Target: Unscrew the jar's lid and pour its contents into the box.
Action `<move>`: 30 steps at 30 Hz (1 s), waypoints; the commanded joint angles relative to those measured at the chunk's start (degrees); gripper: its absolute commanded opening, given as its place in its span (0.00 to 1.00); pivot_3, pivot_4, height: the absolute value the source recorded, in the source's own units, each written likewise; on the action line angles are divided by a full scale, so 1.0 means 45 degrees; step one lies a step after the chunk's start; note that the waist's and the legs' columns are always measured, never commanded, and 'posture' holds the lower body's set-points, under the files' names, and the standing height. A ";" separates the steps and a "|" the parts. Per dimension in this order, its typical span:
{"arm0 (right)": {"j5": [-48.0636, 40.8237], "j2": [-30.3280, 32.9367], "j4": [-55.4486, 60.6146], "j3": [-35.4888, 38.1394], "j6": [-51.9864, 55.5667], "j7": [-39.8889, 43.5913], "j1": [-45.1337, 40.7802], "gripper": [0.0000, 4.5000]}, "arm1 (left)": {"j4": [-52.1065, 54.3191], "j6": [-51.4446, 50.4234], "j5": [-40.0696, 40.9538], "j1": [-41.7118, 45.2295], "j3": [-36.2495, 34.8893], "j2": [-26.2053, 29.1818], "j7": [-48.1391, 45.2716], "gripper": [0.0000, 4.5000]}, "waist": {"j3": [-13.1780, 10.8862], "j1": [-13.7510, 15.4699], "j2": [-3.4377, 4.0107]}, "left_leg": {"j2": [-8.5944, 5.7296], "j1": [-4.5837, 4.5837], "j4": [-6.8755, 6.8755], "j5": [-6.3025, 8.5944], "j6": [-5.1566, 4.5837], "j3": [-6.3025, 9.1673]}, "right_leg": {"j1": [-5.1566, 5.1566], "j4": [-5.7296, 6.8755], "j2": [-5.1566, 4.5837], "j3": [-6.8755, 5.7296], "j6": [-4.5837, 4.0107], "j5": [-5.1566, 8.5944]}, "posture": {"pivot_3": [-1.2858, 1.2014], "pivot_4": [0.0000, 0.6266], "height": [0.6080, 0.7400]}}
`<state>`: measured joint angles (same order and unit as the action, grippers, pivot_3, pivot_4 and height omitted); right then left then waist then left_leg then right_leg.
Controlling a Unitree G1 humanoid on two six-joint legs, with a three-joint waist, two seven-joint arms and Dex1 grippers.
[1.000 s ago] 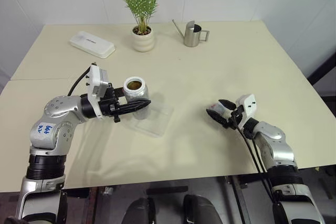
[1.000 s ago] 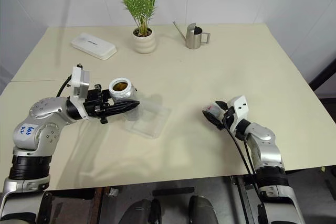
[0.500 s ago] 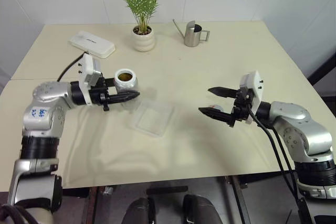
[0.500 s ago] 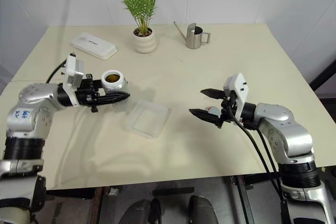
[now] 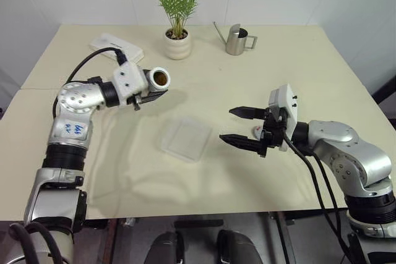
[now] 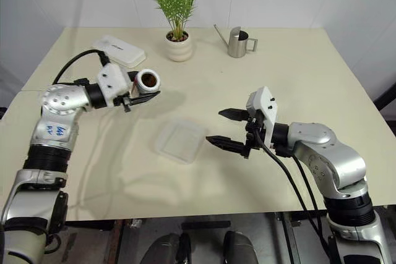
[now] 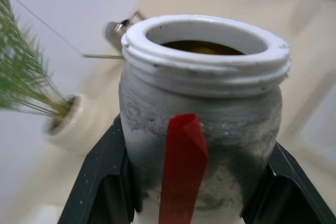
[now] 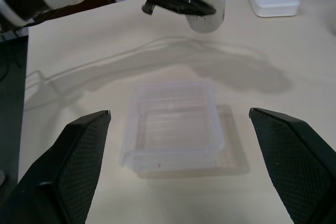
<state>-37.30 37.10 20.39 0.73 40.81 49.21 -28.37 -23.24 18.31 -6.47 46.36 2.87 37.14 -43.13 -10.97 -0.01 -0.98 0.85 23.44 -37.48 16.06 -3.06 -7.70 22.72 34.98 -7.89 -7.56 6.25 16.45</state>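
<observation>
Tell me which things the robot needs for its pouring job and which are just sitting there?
Needed: jar in the left gripper, beans inside it, lid, box.

Just sitting: plant, watering can, white case.

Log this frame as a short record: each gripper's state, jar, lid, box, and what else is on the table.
left gripper: shut on the jar, held above the table, tilted partway, mouth open
right gripper: open, empty, fingers aimed at the box
lid: off the jar, lying on the table near the right gripper
contents: brown, in the jar
box: on the table, empty
other items: potted plant, watering can, white case
</observation>
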 commanded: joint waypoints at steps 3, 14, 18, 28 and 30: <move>0.0013 -0.0088 0.0189 0.0451 -0.0415 -0.0253 0.0181 0.99 | 0.1032 0.2939 -0.4803 -0.0126 0.0672 0.0169 0.5571 0.43 | 0.0000 0.0002 0.0000 | 0.0007 0.0000 0.0000 -0.0003 -0.0005 -0.0007 | 0.0001 -0.0005 -0.0005 0.0001 0.0001 0.0000 | 0.52 0.24 1.00; 0.0004 -0.0357 0.0230 0.0438 -0.0481 -0.0627 0.0223 0.99 | 0.1565 0.5070 -1.4398 0.0721 0.4211 0.1868 1.5000 0.43 | 0.0000 0.0023 0.0000 | -0.0003 -0.0006 0.0037 -0.0006 -0.0013 -0.0021 | 0.0014 0.0005 -0.0102 -0.0010 0.0001 -0.0001 | 0.52 0.24 1.00; 0.0035 -0.0489 0.0265 0.0391 -0.0499 -0.0738 0.0258 0.99 | 0.1382 0.3203 -1.7171 0.1130 0.5476 0.2046 1.7173 0.43 | 0.0000 0.0030 0.0000 | -0.0003 -0.0002 0.0038 -0.0008 -0.0019 -0.0031 | 0.0025 0.0010 -0.0098 -0.0009 0.0002 0.0000 | 0.52 0.24 1.00; -0.0018 -0.0721 0.0368 0.0392 -0.0506 -0.0940 0.0264 0.99 | 0.2345 0.1336 -1.8321 0.0767 0.6405 0.1969 1.8347 0.43 | 0.0001 0.0027 -0.0001 | -0.0003 0.0007 0.0032 -0.0010 -0.0031 -0.0053 | 0.0054 0.0037 -0.0111 -0.0005 0.0003 0.0001 | 0.52 0.24 1.00; -0.0030 -0.0734 0.0344 0.0449 -0.0521 -0.0930 0.0274 0.99 | 0.2229 0.1148 -1.8065 0.0813 0.6245 0.2022 1.8162 0.43 | 0.0001 0.0027 -0.0001 | -0.0003 0.0008 0.0028 -0.0011 -0.0032 -0.0063 | 0.0059 0.0040 -0.0113 -0.0004 0.0003 0.0001 | 0.52 0.24 1.00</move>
<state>-36.80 33.81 20.18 0.90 39.87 45.20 -27.26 -14.17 25.12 -88.64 49.41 32.26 45.74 38.53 -10.97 0.12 -0.99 0.83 23.47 -37.38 16.01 -3.21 -7.99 22.99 35.18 -8.40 -7.58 6.26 16.45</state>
